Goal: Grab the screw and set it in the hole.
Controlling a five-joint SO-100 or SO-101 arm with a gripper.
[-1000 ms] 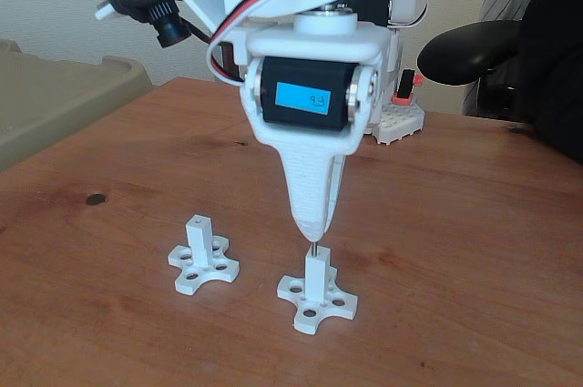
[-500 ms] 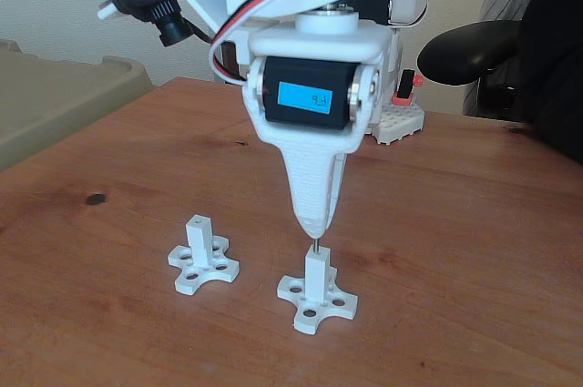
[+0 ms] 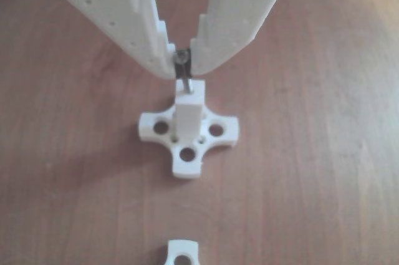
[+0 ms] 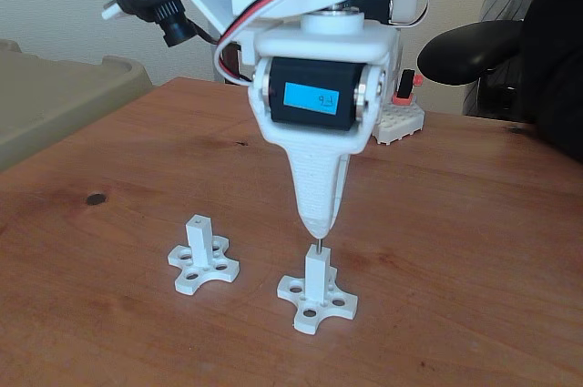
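Wood-grain counter (image 4: 474,250) carries everything here, reddish brown and worn in patches. In the fixed view, going from the left, a beige plastic bin (image 4: 55,100) stands beside the counter's edge, and a small dark spot (image 4: 95,198) marks the wood. Next comes a white cross-shaped base with a square post (image 4: 202,259), standing upright and free, a tiny bore showing in its top face. To its right stands a second white post on its cross-shaped base (image 4: 316,291), also upright, with larger round holes in the arms of the cross. Directly above this post hangs the gripper (image 4: 318,226), pointing straight down, its white printed fingers (image 4: 321,191) tapering to a narrow tip below a black servo with a blue label (image 4: 315,100). The fingers are pinched on the screw (image 4: 317,246), a thin dark shaft that runs vertically from the tip down to the post's top, where the hole (image 4: 317,253) lies; its lower end meets that end face, though how far it has entered cannot be told. Farther right, at the back, sit a white block with a red and black part (image 4: 401,114) and a black chair armrest (image 4: 469,50).

In the other view, the two stepped fingers (image 3: 149,40) meet around the screw's head (image 3: 182,58), and the screw (image 3: 185,78) drops to the post's end face (image 3: 189,98), well aligned with it. A piece of the other base (image 3: 182,251) peeks in at the bottom edge.
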